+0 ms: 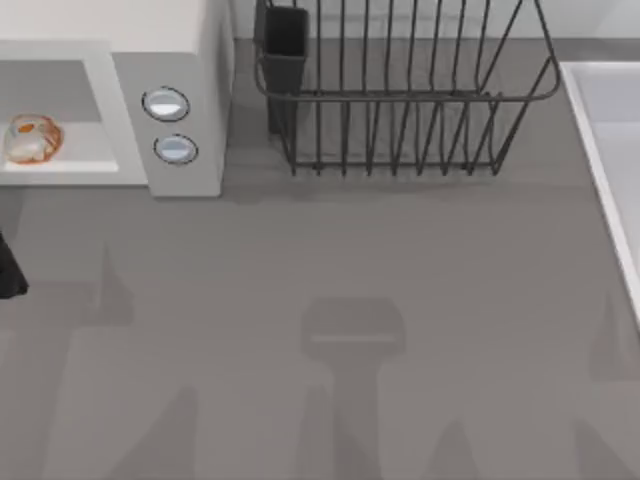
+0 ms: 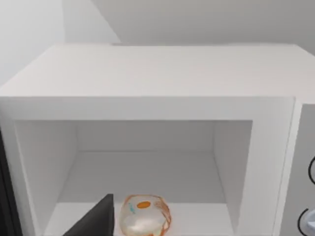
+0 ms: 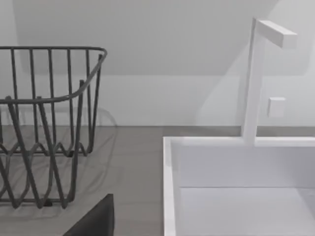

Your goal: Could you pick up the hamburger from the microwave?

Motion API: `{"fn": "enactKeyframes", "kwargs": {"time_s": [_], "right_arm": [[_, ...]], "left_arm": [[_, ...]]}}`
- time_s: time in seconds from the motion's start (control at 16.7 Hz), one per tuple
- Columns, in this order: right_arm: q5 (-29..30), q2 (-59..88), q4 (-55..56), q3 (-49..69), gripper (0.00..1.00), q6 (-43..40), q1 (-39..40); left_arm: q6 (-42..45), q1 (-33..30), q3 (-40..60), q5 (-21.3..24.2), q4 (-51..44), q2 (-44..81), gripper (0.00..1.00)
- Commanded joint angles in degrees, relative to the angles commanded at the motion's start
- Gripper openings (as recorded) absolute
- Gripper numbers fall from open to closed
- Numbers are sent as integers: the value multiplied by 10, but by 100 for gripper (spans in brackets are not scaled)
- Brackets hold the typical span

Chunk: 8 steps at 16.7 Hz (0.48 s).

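Top view has the microwave (image 1: 150, 100) at the table's far left, and I place everything from it. The hamburger (image 1: 33, 138) lies inside its pale cavity, near the front edge, left of the panel with two round buttons (image 1: 166, 104). The black wire rack (image 1: 400, 95) stands just beside the microwave on its right, and a white sink (image 1: 610, 150) lies beyond that. My left gripper (image 2: 93, 221) hovers before the cavity, still well short of the hamburger; my right gripper (image 3: 96, 219) is back in front of rack and sink. How wide either pair of jaws stands, I cannot tell.
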Motion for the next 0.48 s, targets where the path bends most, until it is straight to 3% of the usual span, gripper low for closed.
{"fn": "enactKeyframes", "kwargs": {"time_s": [0.48], "right_arm": [[0,0,0,0,100,0,0]], "left_arm": [[13,26,193,33,239,509,100]]}}
